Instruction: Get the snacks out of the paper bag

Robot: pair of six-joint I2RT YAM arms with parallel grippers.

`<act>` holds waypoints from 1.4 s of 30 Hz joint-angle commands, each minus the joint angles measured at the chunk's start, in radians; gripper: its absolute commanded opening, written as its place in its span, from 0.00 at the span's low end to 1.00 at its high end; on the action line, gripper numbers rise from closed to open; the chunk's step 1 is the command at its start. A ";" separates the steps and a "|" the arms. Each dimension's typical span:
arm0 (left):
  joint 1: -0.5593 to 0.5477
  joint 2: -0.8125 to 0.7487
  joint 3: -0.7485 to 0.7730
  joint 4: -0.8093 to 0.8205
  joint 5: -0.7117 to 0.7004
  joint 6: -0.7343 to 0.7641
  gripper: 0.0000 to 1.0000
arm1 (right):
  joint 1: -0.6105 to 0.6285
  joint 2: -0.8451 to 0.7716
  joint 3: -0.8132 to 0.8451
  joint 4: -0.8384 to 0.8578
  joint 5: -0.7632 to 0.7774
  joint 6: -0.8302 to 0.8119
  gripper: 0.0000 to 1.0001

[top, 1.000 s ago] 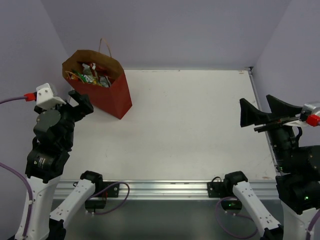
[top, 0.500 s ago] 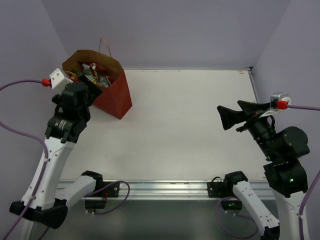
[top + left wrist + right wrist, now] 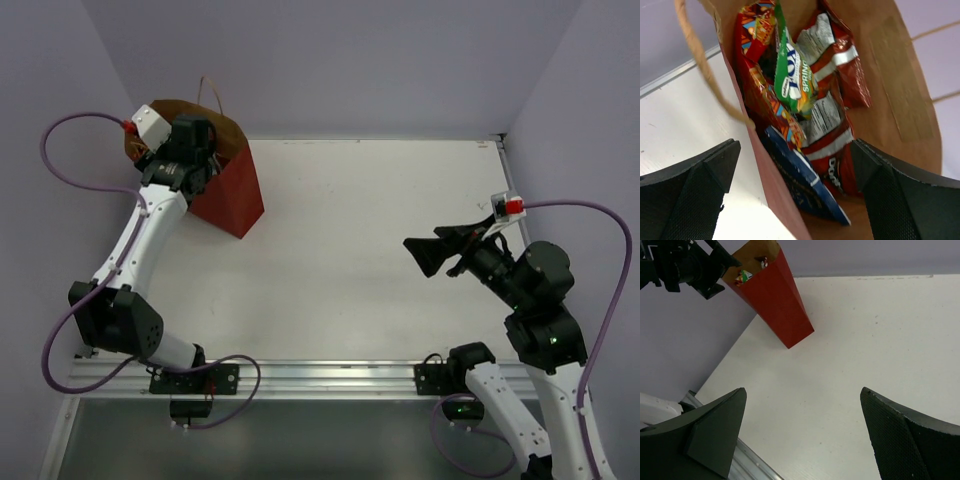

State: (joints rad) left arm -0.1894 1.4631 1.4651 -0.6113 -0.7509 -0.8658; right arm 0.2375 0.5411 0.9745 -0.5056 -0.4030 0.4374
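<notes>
Hovering above paper bag, left gripper spread wide, empty, snacks below

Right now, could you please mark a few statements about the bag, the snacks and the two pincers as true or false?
1. The paper bag stands at the table's far left. True.
2. The left pincer grips a packet. False: it hovers open at the bag's mouth, empty.
3. A green-white packet is in the bag. True.
4. The blue packet lies on the table. False: it is inside the bag.
5. The right pincer is shut. False: it is open, empty.
</notes>
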 commanded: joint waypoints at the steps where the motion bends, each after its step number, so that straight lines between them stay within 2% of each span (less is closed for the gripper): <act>1: 0.039 0.046 0.078 0.001 -0.079 -0.058 1.00 | 0.005 -0.023 0.007 0.003 0.019 -0.035 0.99; 4: 0.062 0.077 0.084 -0.010 -0.084 -0.076 1.00 | 0.009 -0.026 0.010 -0.013 0.055 -0.060 0.99; 11: 0.073 0.111 0.090 -0.008 -0.127 -0.064 0.91 | 0.043 -0.024 0.000 -0.011 0.084 -0.081 0.99; 24: 0.076 0.134 0.095 -0.024 -0.185 -0.029 0.82 | 0.066 -0.038 -0.019 -0.011 0.133 -0.104 0.99; 28: 0.082 0.146 0.090 -0.021 -0.186 -0.022 0.76 | 0.074 -0.040 -0.020 -0.014 0.150 -0.112 0.99; 36: 0.088 0.172 0.097 -0.007 -0.165 0.007 0.54 | 0.091 -0.038 -0.017 -0.014 0.171 -0.123 0.99; 39: 0.090 0.178 0.107 -0.004 -0.154 0.025 0.40 | 0.092 -0.038 -0.016 -0.016 0.179 -0.124 0.99; 40: 0.090 0.178 0.110 -0.004 -0.151 0.036 0.31 | 0.094 -0.038 -0.014 -0.016 0.179 -0.126 0.99; 42: 0.091 0.175 0.115 -0.002 -0.139 0.050 0.20 | 0.094 -0.036 -0.013 -0.016 0.181 -0.126 0.99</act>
State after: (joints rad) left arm -0.1108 1.6405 1.5333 -0.6273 -0.8738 -0.8440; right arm 0.3271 0.5079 0.9562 -0.5236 -0.2455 0.3305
